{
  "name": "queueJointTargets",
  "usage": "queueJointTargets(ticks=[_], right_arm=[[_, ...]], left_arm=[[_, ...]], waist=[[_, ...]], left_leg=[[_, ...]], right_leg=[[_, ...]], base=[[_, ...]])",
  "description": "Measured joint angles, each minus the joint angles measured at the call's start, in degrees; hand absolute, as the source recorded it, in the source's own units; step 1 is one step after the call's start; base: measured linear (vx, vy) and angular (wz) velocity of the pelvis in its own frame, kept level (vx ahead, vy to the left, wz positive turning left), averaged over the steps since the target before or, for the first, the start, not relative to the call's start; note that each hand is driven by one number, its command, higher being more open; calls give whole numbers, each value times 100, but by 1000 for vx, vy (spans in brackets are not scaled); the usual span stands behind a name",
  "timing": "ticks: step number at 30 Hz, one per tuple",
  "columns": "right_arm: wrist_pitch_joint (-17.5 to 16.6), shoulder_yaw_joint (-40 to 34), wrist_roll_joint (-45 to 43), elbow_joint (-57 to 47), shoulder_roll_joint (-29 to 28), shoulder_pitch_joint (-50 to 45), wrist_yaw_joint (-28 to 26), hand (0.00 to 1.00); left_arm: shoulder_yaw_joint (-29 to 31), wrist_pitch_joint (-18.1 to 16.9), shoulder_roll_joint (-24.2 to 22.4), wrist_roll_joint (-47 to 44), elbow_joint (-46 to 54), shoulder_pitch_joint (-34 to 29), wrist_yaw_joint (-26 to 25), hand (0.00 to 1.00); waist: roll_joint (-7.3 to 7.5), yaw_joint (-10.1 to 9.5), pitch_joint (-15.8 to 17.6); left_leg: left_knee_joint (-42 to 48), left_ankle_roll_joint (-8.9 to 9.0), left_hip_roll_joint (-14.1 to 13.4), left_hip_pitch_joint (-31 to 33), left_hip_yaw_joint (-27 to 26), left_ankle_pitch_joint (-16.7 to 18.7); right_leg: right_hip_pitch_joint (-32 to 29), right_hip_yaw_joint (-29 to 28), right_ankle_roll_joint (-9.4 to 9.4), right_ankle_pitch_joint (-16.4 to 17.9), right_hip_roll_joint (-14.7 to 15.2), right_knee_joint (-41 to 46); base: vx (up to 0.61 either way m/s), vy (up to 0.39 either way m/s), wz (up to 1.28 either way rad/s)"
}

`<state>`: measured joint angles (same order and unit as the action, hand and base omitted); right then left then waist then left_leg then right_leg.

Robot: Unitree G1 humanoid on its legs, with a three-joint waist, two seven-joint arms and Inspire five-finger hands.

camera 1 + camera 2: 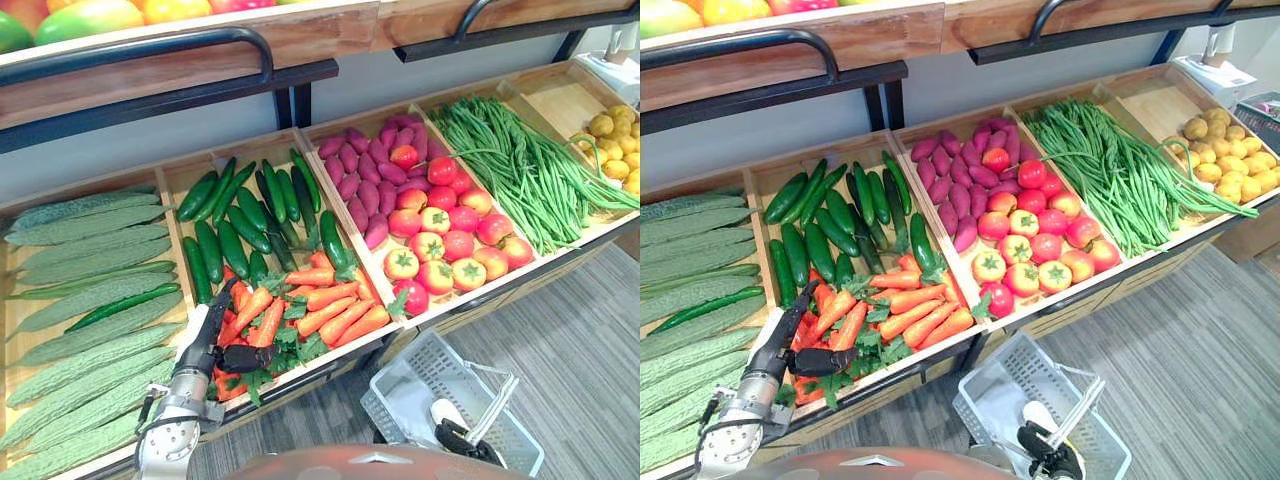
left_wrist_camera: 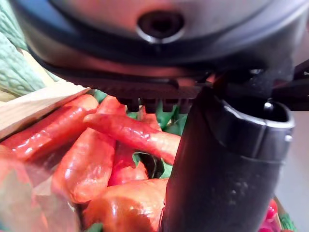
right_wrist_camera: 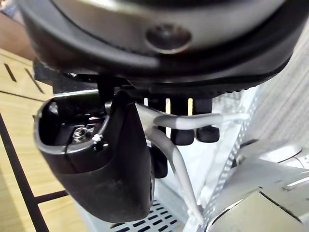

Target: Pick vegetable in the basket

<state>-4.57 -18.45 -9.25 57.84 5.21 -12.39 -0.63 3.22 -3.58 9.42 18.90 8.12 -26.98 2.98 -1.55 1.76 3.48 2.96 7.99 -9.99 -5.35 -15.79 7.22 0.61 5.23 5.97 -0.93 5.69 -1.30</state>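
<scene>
- Step: reach for a veg. L hand (image 1: 207, 340) is over the carrots (image 1: 320, 310), in the near-left part of their bin, next to the wooden divider (image 2: 34, 104) w/ the bitter gourds (image 1: 80, 300).
- L hand state: fingers straight, pointing away toward the cucumbers (image 1: 235, 240), thumb spread out to the right. Nothing in it. Can't tell if the fingertips touch the carrots or hang just above.
- Task's thing: the carrots all lie in the bin, none lifted. Wrist view shows several lying crosswise right past the fingers, w/ green tops between.
- R hand (image 3: 111, 159): curled round the grey handle (image 3: 193, 121) of the basket (image 1: 440, 375), which hangs low at near right, below the shelf front. Basket looks empty of veg.
- Next, I'd judge: lower the L hand onto one carrot on top of the pile, close fingers and thumb round its middle, lift clear of the leaves, then carry it right and near to the basket.
- Watch: the carrots overlap and look glossy, so a grip could slip or drag a neighbour along.
</scene>
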Motion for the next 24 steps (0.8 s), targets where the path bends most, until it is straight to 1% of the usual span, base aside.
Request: queueJointTargets(ticks=[4, 7, 8, 12, 14, 17, 21, 24], right_arm=[[-8, 120, 10, -139, -70, -9, 17, 0], [-8, 236, 11, -220, -70, -8, 67, 0], [-11, 295, 12, -254, -73, -8, 83, 0], [-40, 348, 115, -286, -97, -8, 116, 0], [-41, 350, 208, -300, -93, -8, 122, 0], [-41, 353, 216, -302, -88, -8, 122, 0], [-35, 352, 214, -301, -94, -7, 131, 0], [-33, 352, 216, -285, -94, -8, 133, 0]], left_arm=[[7, -5, -45, 432, -207, 128, -168, 100], [18, -39, -71, 794, -320, 211, -302, 100], [32, -41, -75, 890, -327, 237, -358, 0], [219, -69, -191, 1130, -418, 313, -492, 0], [292, -65, -203, 1260, -455, 422, -623, 0], [431, -63, -203, 1322, -543, 511, -664, 0], [411, -55, -202, 1390, -568, 521, -649, 0], [384, -47, -199, 1533, -604, 520, -644, 0]], waist=[[1, -1, 34], [-9, -32, 42], [-12, -23, 42], [-22, -36, 69], [-41, -68, 74], [-43, -78, 70], [-38, -72, 68], [-41, -24, 55]], left_leg=[[235, 43, -121, 91, -164, 155], [308, 66, -172, 160, -262, 201], [320, 72, -188, 187, -284, 206], [390, 103, -269, 182, -339, 252], [390, 104, -272, 180, -343, 252], [390, 103, -272, 169, -344, 252], [386, 104, -272, 137, -345, 252], [374, 104, -271, 78, -339, 252]], right_leg=[[-93, -147, -1, 0, -86, 24], [-195, -238, -3, -2, -128, 42], [-241, -254, -4, -3, -142, 53], [-245, -274, -6, -4, -204, 64], [-245, -273, -7, -5, -206, 64], [-237, -272, -7, -5, -206, 69], [-212, -266, -7, -5, -204, 67], [-140, -242, -8, -5, -203, 44]], base=[[-3, -7, -21], [3, -12, -17], [3, -17, -13], [9, -17, -8], [0, 0, 0], [0, 0, 0], [0, 0, 0], [0, 0, 0]])
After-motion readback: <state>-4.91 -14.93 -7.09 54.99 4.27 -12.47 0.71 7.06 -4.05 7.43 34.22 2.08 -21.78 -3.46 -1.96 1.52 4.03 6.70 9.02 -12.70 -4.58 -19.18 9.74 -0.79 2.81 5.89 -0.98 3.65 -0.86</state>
